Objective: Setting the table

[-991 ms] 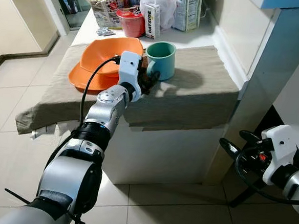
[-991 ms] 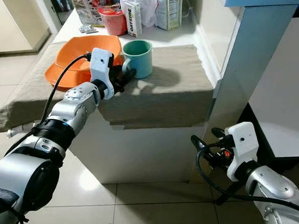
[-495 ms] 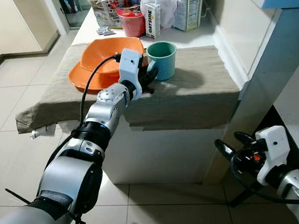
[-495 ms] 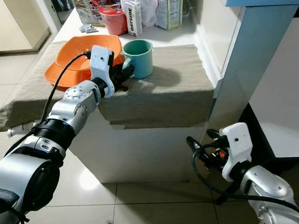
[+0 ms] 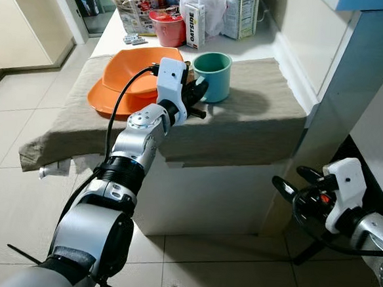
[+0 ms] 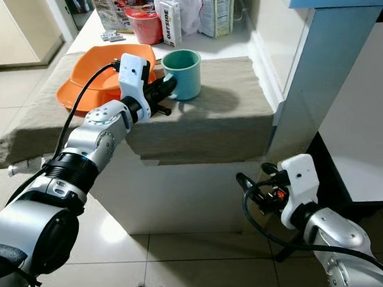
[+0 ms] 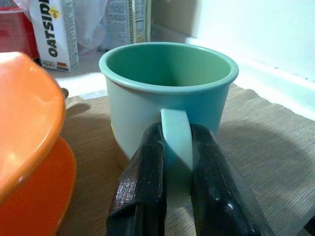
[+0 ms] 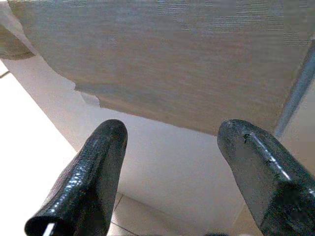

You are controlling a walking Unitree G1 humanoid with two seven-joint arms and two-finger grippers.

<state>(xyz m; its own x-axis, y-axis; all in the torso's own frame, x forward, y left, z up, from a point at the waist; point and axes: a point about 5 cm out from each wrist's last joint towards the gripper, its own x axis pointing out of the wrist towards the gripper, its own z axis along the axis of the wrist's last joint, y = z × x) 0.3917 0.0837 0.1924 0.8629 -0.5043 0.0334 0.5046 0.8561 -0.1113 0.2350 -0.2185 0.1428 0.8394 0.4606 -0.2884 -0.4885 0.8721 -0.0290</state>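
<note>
My left gripper is pinching the handle of the teal mug, one black finger pressed on each side of it. The mug stands upright on the grey-brown cloth straight ahead of my fingers, mouth facing up, long axis vertical. Its handle points back toward my wrist, toward the near edge of the counter.

The stacked orange bowls sit just beside my left gripper, on its outer side, close to the mug but apart from it. Beyond the mug, further along my reach, stand a carton marked OATSIDE, a red cup, a white bag and a snack packet.

Compared with a second ago, the mug has shifted a little to the right along the cloth and my left gripper went with it; it was then beside the handle with fingers low on the cloth, and is now closed on the handle.

My right gripper hangs low beside the counter front with its fingers spread wide and nothing between them; the cloth's hanging edge is above and ahead of it. It has drifted slightly toward the counter since then.
</note>
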